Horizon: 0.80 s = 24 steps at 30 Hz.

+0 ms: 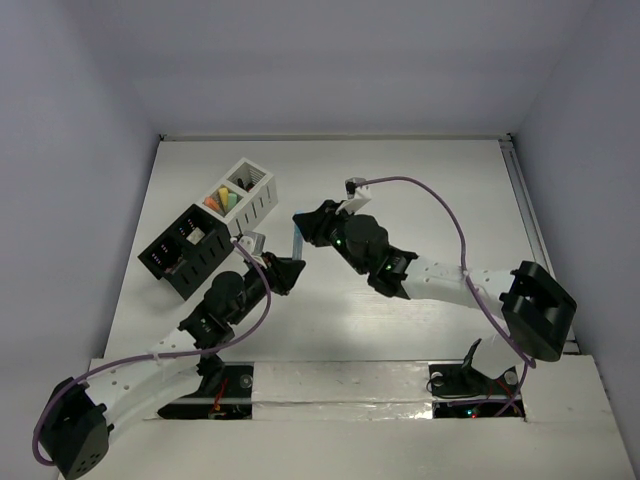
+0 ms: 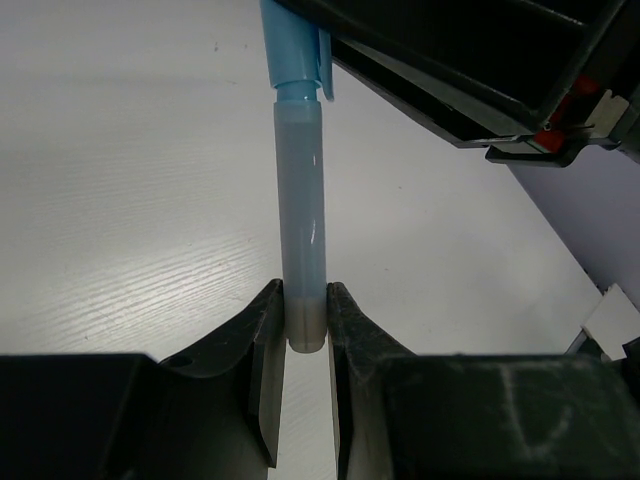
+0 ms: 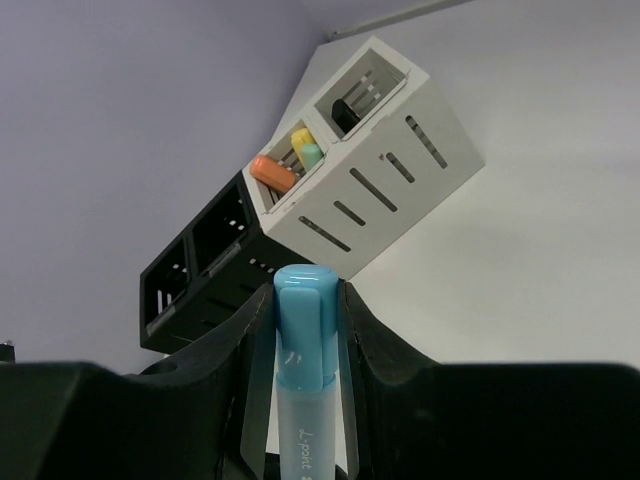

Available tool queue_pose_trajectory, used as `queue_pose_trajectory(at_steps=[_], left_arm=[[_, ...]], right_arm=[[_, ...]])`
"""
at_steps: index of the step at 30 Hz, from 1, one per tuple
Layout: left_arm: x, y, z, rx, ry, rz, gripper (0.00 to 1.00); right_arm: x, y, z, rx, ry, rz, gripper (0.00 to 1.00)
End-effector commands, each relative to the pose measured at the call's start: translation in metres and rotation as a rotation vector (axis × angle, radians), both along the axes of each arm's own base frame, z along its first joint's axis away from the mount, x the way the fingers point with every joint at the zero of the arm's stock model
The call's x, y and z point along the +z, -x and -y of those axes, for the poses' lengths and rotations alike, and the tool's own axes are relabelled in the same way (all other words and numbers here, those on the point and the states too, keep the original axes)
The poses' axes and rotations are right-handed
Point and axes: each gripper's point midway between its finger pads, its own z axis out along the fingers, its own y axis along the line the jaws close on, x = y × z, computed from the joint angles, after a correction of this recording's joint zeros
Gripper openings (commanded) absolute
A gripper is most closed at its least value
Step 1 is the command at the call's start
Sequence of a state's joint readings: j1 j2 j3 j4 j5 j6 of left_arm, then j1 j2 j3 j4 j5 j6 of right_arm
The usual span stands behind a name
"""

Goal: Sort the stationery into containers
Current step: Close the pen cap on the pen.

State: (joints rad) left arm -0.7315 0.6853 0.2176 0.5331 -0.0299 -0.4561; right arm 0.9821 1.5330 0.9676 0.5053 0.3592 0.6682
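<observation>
Two grippers on one marker (image 2: 300,190). My left gripper (image 2: 305,310) pinches the tail of the pale barrel, and my right gripper (image 3: 305,305) pinches the blue cap end. The marker spans between them over the table (image 1: 420,190), near the black container (image 1: 185,255) and the white container (image 3: 400,190), but in neither.

Risks:
- With both jaws clamped, any off-line pull could pop the cap off or twist the barrel out.
- The left grip sits on the very tip, so I judge it slip-prone.
- If both release, the marker drops.

The right wrist view and the top view show the white container's cells. One holds an orange piece (image 3: 272,172), a yellow piece (image 3: 300,138) and a green piece (image 3: 312,153); the other holds a black piece (image 3: 345,112). The left wrist view alone shows the barrel's length and how little of it I hold. In the top view the marker is a sliver.
</observation>
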Motion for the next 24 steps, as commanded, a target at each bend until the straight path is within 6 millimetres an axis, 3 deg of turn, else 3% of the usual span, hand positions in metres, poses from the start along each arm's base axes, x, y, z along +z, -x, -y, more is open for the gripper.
queue_pose_trajectory(at_steps=[1,11,16,20,24], left_arm=[[0.056,-0.008,0.001,0.023,0.116,0.120,0.00],[0.061,-0.013,-0.002,0.054,0.120,0.132,0.00],[0.087,-0.018,-0.013,0.121,0.160,0.182,0.00],[0.106,-0.020,-0.013,0.123,0.161,0.222,0.00],[0.113,-0.020,-0.010,0.110,0.158,0.236,0.00]], right_arm=[[-0.005,0.006,-0.003,0.006,0.017,0.011,0.00],[-0.016,0.026,-0.024,0.101,-0.012,-0.037,0.00],[-0.037,0.041,-0.023,0.129,-0.077,-0.109,0.00],[-0.054,0.045,-0.024,0.150,-0.030,-0.142,0.00],[-0.062,0.049,-0.021,0.160,0.012,-0.145,0.00]])
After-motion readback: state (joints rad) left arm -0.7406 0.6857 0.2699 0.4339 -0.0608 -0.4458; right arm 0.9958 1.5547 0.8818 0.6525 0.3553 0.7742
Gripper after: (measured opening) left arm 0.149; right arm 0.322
